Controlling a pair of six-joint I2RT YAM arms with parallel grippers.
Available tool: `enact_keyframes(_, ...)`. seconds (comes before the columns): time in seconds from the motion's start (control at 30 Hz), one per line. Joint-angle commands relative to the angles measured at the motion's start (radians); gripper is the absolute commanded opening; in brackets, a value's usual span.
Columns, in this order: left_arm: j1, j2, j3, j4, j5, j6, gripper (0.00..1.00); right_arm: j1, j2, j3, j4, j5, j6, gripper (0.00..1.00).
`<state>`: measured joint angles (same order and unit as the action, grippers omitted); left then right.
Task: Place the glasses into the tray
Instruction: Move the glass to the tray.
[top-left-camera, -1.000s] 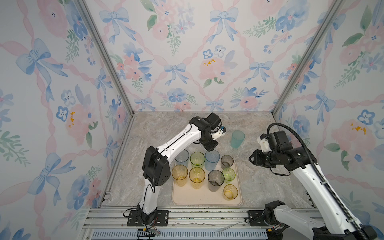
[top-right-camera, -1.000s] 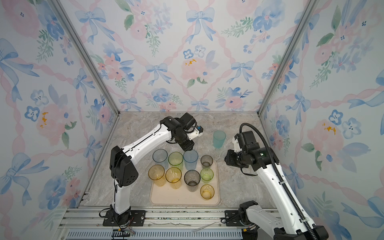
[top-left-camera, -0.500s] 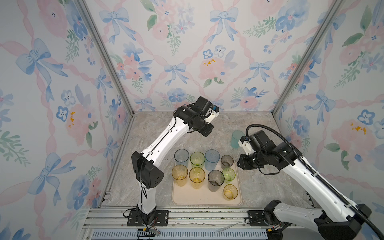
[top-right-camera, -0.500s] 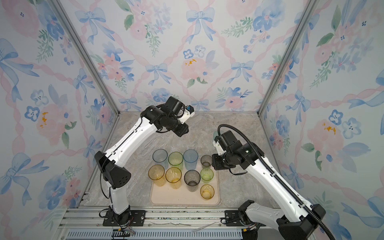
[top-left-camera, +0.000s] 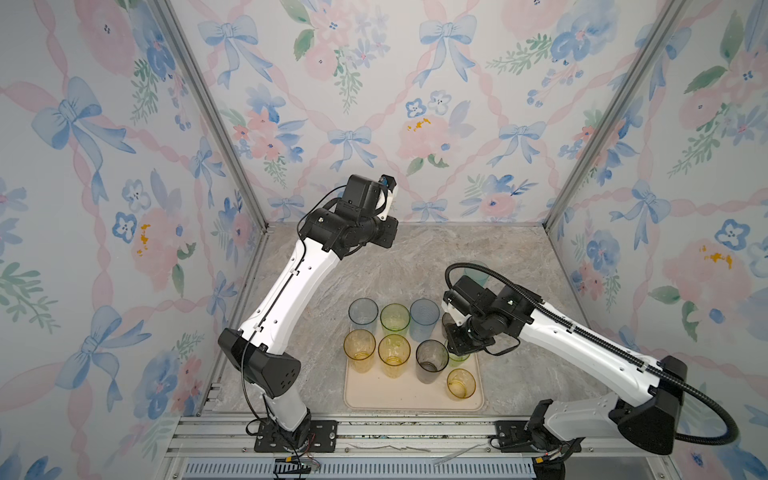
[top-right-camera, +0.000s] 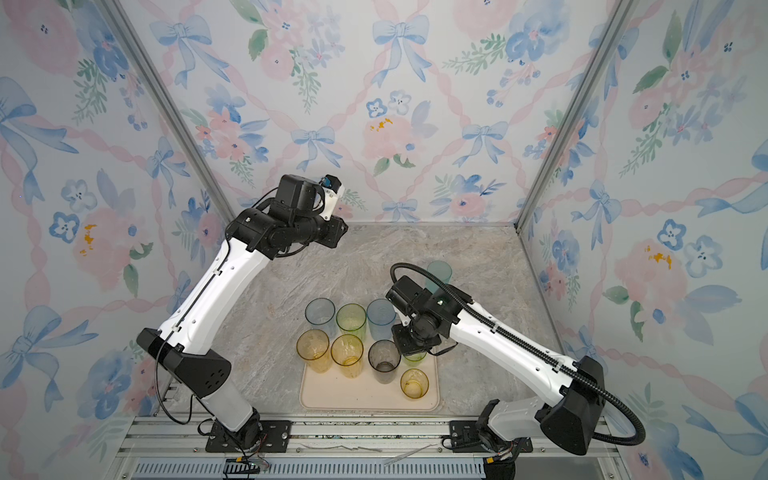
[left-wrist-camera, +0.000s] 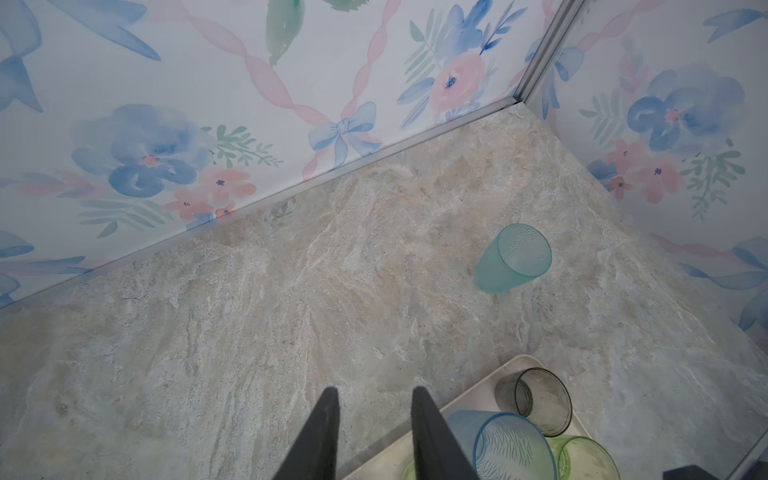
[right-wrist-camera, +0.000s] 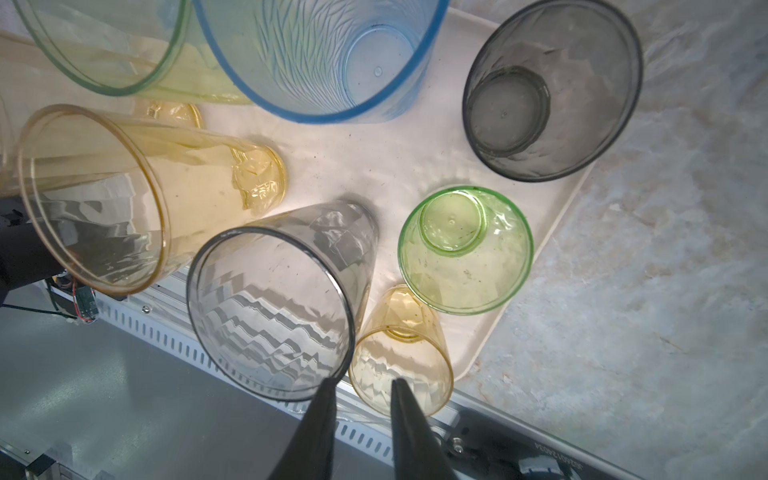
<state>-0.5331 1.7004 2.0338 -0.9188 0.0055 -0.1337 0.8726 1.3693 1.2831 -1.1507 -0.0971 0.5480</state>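
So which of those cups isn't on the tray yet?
The teal tumbler, standing alone on the stone tabletop; every other one stands on the cream tray.

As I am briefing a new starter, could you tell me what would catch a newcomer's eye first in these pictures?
First, the cluster of tinted tumblers in amber, green, blue and smoky grey, upright on the cream tray near the front of the marble tabletop. Next, one teal tumbler standing alone behind the tray, partly hidden by the right arm. All around, loud bow-and-flower wallpaper.
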Motion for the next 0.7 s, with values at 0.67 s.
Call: enact_keyframes(0.67, 0.066, -0.082, -0.124, 0.043, 0.017, -0.008, 0.33, 0.051, 0.123, 0.052, 0.002, 0.062, 0.015, 0.23)
